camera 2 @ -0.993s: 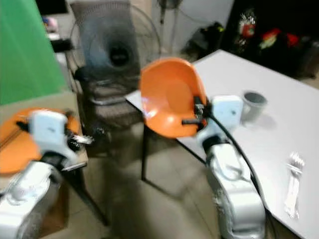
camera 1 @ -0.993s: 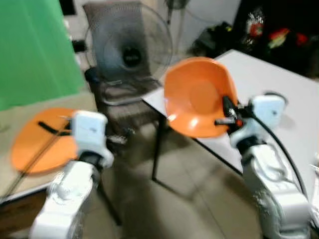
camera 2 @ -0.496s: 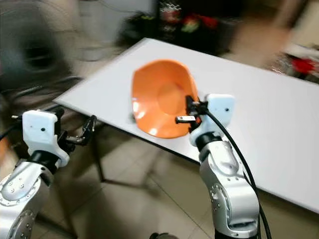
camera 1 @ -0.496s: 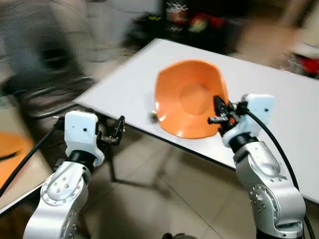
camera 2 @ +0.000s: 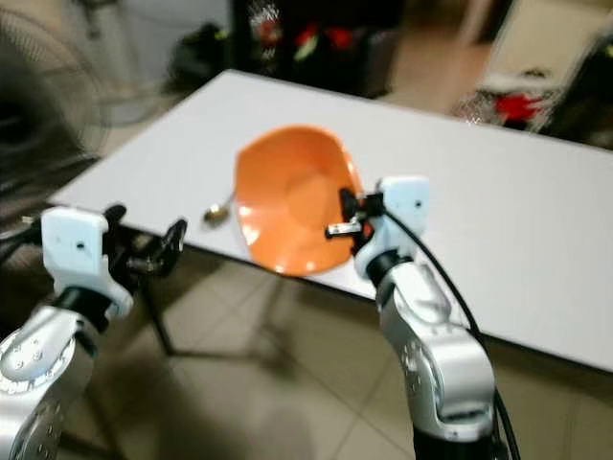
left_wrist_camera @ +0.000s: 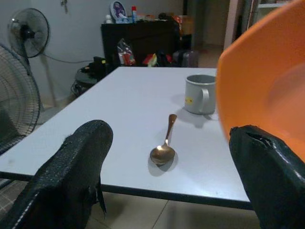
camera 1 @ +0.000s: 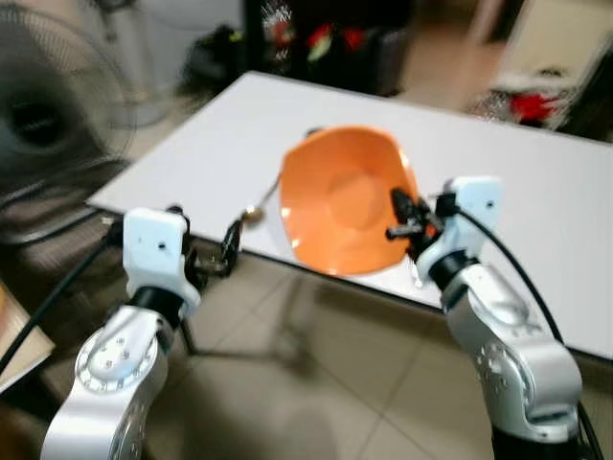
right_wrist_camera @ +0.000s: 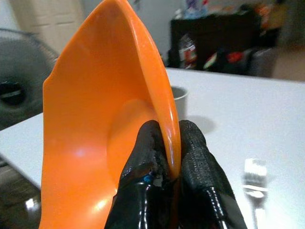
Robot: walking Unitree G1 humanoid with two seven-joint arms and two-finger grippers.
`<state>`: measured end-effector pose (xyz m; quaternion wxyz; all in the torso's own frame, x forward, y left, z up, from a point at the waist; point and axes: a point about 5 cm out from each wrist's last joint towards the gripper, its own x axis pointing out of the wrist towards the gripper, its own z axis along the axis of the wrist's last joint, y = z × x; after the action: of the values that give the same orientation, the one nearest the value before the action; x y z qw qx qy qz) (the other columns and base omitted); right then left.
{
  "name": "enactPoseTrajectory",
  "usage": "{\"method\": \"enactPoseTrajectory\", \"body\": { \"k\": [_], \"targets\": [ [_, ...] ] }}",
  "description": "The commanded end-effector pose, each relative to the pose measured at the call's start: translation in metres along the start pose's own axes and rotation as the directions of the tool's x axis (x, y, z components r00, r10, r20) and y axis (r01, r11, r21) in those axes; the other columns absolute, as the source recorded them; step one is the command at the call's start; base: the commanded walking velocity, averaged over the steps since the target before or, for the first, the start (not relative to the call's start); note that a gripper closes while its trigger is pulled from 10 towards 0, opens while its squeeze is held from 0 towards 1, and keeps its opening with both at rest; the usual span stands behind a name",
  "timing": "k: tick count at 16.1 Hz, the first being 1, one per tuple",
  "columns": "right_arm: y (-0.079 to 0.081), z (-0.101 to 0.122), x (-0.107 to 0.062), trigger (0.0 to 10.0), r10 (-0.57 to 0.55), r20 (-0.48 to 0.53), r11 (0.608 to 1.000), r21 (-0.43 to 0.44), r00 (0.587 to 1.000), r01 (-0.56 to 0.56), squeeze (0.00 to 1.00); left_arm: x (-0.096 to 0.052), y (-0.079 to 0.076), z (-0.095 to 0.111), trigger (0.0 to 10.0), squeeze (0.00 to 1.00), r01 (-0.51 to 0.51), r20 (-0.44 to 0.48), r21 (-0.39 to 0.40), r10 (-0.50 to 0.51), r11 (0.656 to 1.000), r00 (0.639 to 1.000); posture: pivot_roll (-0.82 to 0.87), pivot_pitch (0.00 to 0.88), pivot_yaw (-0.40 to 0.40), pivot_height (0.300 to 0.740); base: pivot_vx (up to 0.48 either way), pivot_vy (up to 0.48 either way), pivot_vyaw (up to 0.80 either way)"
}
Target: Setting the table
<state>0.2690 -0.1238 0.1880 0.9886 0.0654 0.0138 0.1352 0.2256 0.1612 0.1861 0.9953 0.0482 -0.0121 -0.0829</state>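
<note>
Since a second ago the camera has swung from the chair and big fan toward the white table [camera 1: 536,192], which now spreads across the head views; the bowl remains pinched in the right gripper as before.

Nearest, two silver arms reach forward over a tiled floor [camera 1: 316,383]. The left gripper [camera 1: 228,251] hovers just short of the table's near edge, its two black fingers [left_wrist_camera: 71,176] spread apart and holding nothing. The right gripper [camera 1: 400,216] is clamped on the rim of an orange bowl [camera 1: 345,196]; the right wrist view shows its fingers [right_wrist_camera: 195,167] pressed on either side of the rim. The bowl is tilted up on edge, its hollow facing the robot, held above the table's near edge.

On the table just beyond the left gripper lies a spoon [left_wrist_camera: 164,143], bowl end toward the table's edge and handle pointing away. Behind the spoon stands a grey metal mug [left_wrist_camera: 200,94], upright, handle toward the spoon. In the right wrist view a white fork [right_wrist_camera: 255,183] lies on the tabletop, blurred.

To the robot's left a standing fan [camera 1: 43,125] is seen beside the table. Farther back, a dark cabinet [left_wrist_camera: 138,40] with cluttered items stands against the wall, and a smaller fan [left_wrist_camera: 28,33] is beside it.
</note>
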Motion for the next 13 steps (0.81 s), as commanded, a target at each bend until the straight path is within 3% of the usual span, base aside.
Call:
{"method": "enactPoseTrajectory", "body": {
  "k": [1, 7, 10, 13],
  "targets": [
    [0.0014, 0.0096, 0.0019, 10.0, 0.018, 0.035, 1.0, -0.002, 0.999, -0.018, 0.0, -0.0002, -0.0001, 0.0021, 10.0, 0.0, 0.01, 0.007, 0.002, -0.01, 1.0, 1.0, 0.0, 0.0, -0.04, 0.74, 0.281, 0.0, 0.0],
    [0.0013, 0.0072, 0.0039, 10.0, 0.016, 0.016, 1.0, 0.023, 1.0, -0.016, 0.0, -0.0005, 0.0038, 0.0027, 10.0, 0.0, 0.006, 0.004, 0.01, -0.007, 1.0, 1.0, 0.01, 0.0, -0.043, 0.74, 0.295, 0.0, 0.0],
    [0.0017, 0.0064, 0.0039, 10.0, 0.012, 0.014, 0.999, 0.031, 1.0, -0.012, 0.0, -0.0002, 0.0048, 0.0034, 10.0, 0.0, 0.011, 0.003, 0.016, -0.011, 1.0, 1.0, 0.01, 0.0, -0.038, 0.74, 0.355, 0.0, -0.71],
    [0.0005, 0.0072, 0.0022, 10.0, 0.001, 0.02, 0.999, 0.038, 1.0, -0.002, 0.0, 0.0001, 0.005, 0.0037, 10.0, 0.0, 0.02, 0.002, 0.019, -0.02, 1.0, 1.0, 0.0, 0.0, -0.032, 0.74, 0.355, 0.0, 0.0]
  ]
}}
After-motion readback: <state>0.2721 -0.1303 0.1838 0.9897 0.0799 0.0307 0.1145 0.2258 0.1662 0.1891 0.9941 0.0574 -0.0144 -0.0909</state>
